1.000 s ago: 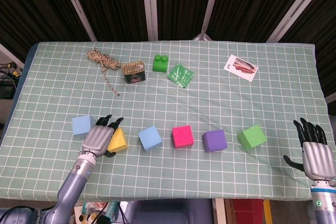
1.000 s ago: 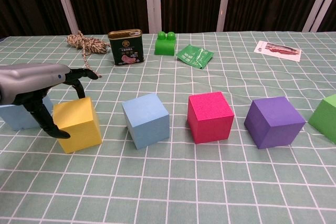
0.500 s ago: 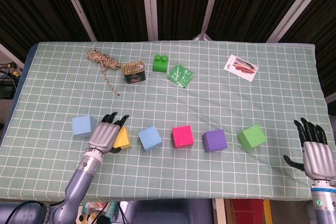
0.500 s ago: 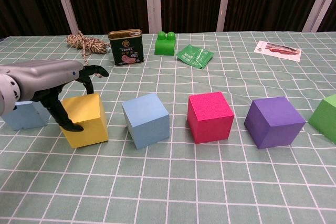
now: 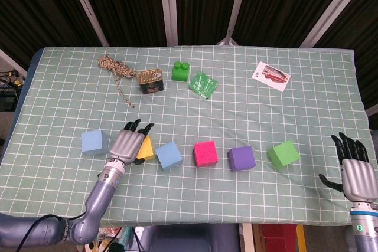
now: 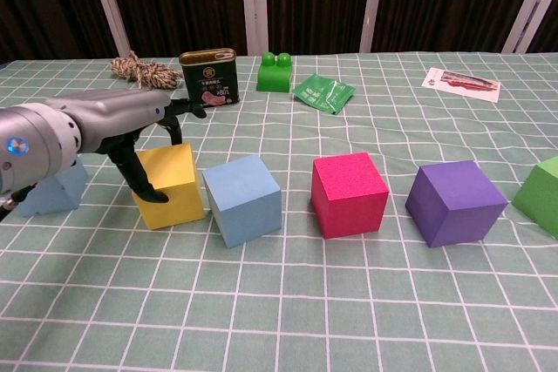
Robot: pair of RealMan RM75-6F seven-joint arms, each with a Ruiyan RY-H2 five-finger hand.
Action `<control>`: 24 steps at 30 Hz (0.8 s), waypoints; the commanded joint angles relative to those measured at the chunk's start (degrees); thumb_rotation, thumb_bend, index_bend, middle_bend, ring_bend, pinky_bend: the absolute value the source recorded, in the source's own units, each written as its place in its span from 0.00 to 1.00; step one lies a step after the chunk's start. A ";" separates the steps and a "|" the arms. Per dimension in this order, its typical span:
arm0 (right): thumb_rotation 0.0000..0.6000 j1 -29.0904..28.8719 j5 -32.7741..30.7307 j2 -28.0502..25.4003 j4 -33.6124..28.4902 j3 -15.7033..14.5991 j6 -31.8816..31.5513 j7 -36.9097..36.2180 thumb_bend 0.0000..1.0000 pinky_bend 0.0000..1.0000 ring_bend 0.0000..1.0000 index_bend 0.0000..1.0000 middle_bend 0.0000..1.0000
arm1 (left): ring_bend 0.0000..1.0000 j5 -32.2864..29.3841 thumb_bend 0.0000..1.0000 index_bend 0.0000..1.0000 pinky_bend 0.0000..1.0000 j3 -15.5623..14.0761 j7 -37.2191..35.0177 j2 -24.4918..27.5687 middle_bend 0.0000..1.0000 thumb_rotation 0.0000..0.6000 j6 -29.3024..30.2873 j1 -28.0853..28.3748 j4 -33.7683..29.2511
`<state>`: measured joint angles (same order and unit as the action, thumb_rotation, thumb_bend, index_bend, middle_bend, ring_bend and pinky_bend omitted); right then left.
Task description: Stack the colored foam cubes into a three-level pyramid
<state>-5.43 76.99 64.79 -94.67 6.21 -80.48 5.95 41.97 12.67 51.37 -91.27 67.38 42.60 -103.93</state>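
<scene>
Gripping the yellow foam cube (image 6: 171, 184), the left hand (image 5: 126, 144) has its fingers at the cube's far side and its thumb against the near side; the cube sits tilted on the tabletop (image 5: 248, 110), just beside the blue cube (image 6: 242, 199) and very close to touching it, though contact cannot be confirmed. Landmark for positions: the pink cube (image 5: 205, 153), roughly mid-row.

- Blue cube: immediately left of the pink cube, a small gap between them.
- Yellow cube with left hand: left of the blue cube.
- Second, light blue cube (image 5: 94, 142): furthest left of the pink cube, apart from the yellow one, partly hidden behind the left forearm in the chest view.
- Purple cube (image 5: 241, 158): right of the pink cube.
- Green cube (image 5: 283, 153): right of the purple one.
- All cubes rest at tabletop level.

Right hand (image 5: 356, 169): far right of the pink cube, near the tabletop's front corner, fingers extended and spread, holding nothing.

Behind the pink cube, toward the far edge: tin can (image 5: 150, 81), coiled rope (image 5: 115, 69), green toy brick (image 5: 181, 71), green packet (image 5: 203, 84), printed card (image 5: 271, 75).
</scene>
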 commanded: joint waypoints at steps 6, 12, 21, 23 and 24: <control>1.00 -0.05 -0.60 -0.12 0.15 0.25 0.26 -0.49 0.18 0.00 0.00 0.00 0.00 | 0.06 0.06 0.27 0.11 0.12 1.76 -1.60 -1.74 0.35 1.00 -3.88 4.06 6.19; 1.00 -0.05 -0.70 -0.18 0.12 0.24 0.35 -0.73 0.19 0.00 0.00 0.00 0.00 | 0.06 -0.23 0.27 0.11 0.12 2.34 -2.85 -2.22 0.35 1.00 -7.32 6.68 8.97; 1.00 -0.06 -1.16 -0.22 0.10 0.35 0.60 -1.14 0.18 0.00 0.00 0.00 0.00 | 0.06 -0.64 0.27 0.11 0.12 2.59 -3.55 -3.64 0.33 1.00 -11.37 10.24 12.72; 1.00 -0.09 -1.40 -0.20 0.12 0.45 0.69 -1.24 0.18 0.00 0.00 0.00 0.00 | 0.06 -1.13 0.27 0.11 0.12 2.61 -3.44 -3.89 0.32 1.00 -11.85 10.86 13.40; 1.00 -0.10 -1.56 -0.20 0.11 0.50 0.78 -1.29 0.19 0.00 0.00 0.00 0.00 | 0.06 -1.57 0.27 0.11 0.12 2.66 -3.46 -4.09 0.32 1.00 -12.10 11.22 13.75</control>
<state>-5.51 75.52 64.58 -94.55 6.66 -79.76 4.70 40.88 15.28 47.87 -95.08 55.65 53.37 -90.58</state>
